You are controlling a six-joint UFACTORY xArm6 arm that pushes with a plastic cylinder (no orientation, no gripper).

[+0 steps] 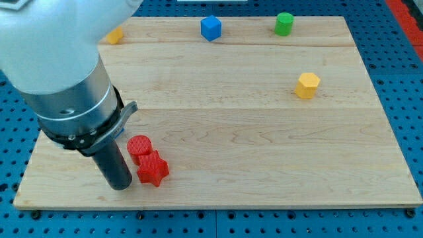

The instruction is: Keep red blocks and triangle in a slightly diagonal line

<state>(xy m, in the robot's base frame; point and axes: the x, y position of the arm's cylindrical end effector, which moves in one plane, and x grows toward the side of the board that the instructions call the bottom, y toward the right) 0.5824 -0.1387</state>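
Note:
A red cylinder point(139, 146) and a red star-shaped block point(153, 170) sit touching each other near the view's bottom left of the wooden board point(251, 145). My tip point(121, 186) rests on the board just left of the red star, close to it or touching it. No triangle block can be made out; the arm hides much of the view's top left.
A yellow block point(115, 36) shows partly behind the arm at the view's top left. A blue cube point(211, 28) and a green cylinder point(283, 24) stand along the top edge. A yellow hexagonal block point(307, 85) sits at the right.

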